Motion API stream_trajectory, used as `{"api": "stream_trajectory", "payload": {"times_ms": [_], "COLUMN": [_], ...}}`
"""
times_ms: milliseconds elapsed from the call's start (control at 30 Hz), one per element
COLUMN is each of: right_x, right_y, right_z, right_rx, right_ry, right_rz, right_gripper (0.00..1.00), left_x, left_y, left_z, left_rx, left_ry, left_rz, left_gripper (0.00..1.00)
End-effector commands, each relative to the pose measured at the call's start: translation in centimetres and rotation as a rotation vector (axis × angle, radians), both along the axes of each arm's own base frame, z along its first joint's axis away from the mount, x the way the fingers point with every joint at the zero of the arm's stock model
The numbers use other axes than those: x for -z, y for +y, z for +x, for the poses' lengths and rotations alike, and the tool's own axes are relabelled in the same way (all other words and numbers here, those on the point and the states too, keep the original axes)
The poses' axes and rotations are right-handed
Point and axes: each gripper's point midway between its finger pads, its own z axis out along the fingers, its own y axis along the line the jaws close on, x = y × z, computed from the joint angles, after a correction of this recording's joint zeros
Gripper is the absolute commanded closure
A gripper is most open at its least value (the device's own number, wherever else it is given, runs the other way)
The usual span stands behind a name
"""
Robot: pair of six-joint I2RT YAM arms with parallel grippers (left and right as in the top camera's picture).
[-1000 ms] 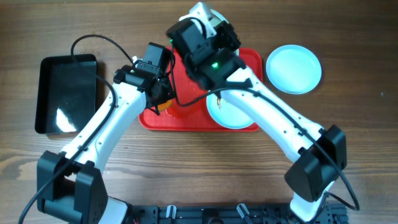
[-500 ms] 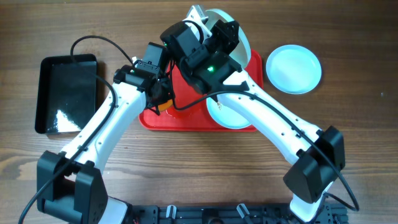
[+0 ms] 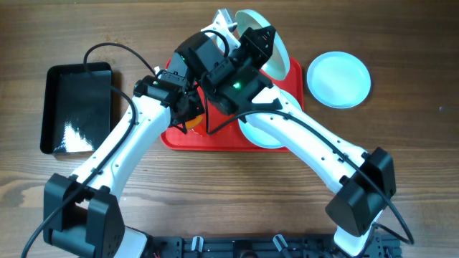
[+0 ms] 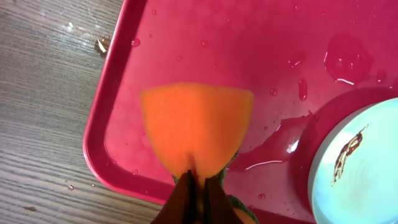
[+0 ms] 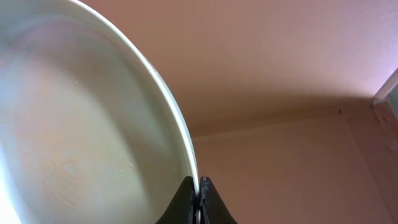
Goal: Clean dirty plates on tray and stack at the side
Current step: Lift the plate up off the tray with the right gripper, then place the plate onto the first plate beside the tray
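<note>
Firstly, overhead. The large flat red plastic tray (image 3: 292,70) lies mid-table, mostly covered by both arms. Only its near left rim and its right end show. The right gripper (image 3: 252,37) is clamped on the rim of a round pale-blue shallow plate, the lifted plate (image 3: 271,39). It is held steeply tilted above the tray's far right corner, its upper edge past the far rim. A second like plate, the smeared plate (image 3: 258,135), lies on the tray's near right part, half hidden under the right arm. A third, the side plate (image 3: 338,79), lies flat on the wooden table (image 3: 401,165) just right of the tray, not touching it, with open wood around. The left gripper (image 3: 188,115) sits low over the tray's left part. A black rectangular plastic bin (image 3: 75,107) stands well apart on the left.

Left wrist. The left gripper (image 4: 198,186) is closed tight on an orange foam sponge (image 4: 196,127) over the wet floor of the tray (image 4: 186,37), near the left rim and its rounded corner. Bare floor lies open beyond the sponge. The smeared plate (image 4: 360,180), brown streak showing, is cut off at the frame's right. Whether the sponge touches the floor cannot be told.

Right wrist. The right gripper (image 5: 199,190) pinches the rim of the lifted plate (image 5: 81,112), which fills the left. The blurred pink background cannot be identified.
</note>
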Motion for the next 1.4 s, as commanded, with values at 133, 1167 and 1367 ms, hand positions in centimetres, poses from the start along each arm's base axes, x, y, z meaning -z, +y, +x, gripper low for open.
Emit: {"api": "stream_trajectory", "payload": {"times_ms": [133, 1167, 1367], "right_x": [4.6, 17.8, 21.4], "right_y": [3.1, -29.6, -31.5], "right_z": [-0.3, 1.3, 0.5], "right_rx": [-0.144, 0.760, 0.796], "right_ry": [0.157, 0.186, 0.151], "right_rz": [0.314, 1.524, 1.533], "right_gripper": [0.96, 0.96, 0.96], "left_x": [-0.2, -0.2, -0.4], "left_y": [-0.8, -0.9, -1.0], "left_z": [0.0, 0.1, 0.5], "left_rx": [0.006, 0.006, 0.006], "left_ry": [-0.006, -0.012, -0.027], "left_rz": [-0.015, -0.018, -0.024], "left_gripper": [0.96, 0.96, 0.96]}}
